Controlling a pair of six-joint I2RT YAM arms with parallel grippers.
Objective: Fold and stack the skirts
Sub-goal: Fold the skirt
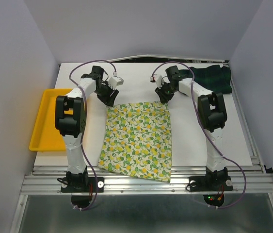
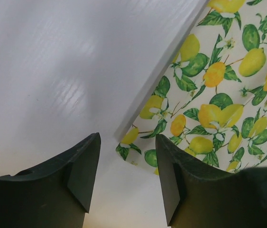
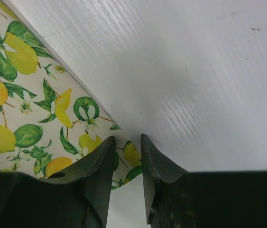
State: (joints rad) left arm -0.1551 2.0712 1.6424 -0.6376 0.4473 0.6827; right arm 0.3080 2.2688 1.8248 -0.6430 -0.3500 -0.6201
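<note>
Lemon skirt: spread flat in the middle of the counter, with its narrower edge toward 12 o'clock and its wider hem reaching the near edge at 6 o'clock.
Plaid skirt: flat and already folded at the counter's 1 o'clock corner, well apart from the lemon one.
Left tool: at the lemon skirt's 11 o'clock corner, jaws apart. One finger is over the cloth and the other over bare counter. Nothing is clamped.
Right tool: at the skirt's 1 o'clock corner, jaws only narrowly apart. The cloth corner shows beneath and between them, and I see no grip on it.
Step in hand: probably taking both far corners so the 12 o'clock edge can be folded down toward 6 o'clock.
Doing it well: set each tool astride its corner, press lightly and pinch so a fold of cloth gathers between the fingers. The right one looks to need a wider gap first. Take both corners equally deep, lift together, and carry them straight toward 6 o'clock so the edges meet squarely.
Risk: thin cloth lying flat is easy to miss, and an uneven pull would skew the fold.
Tray: yellow, at 9 o'clock by the counter's edge, not needed for this step.
</note>
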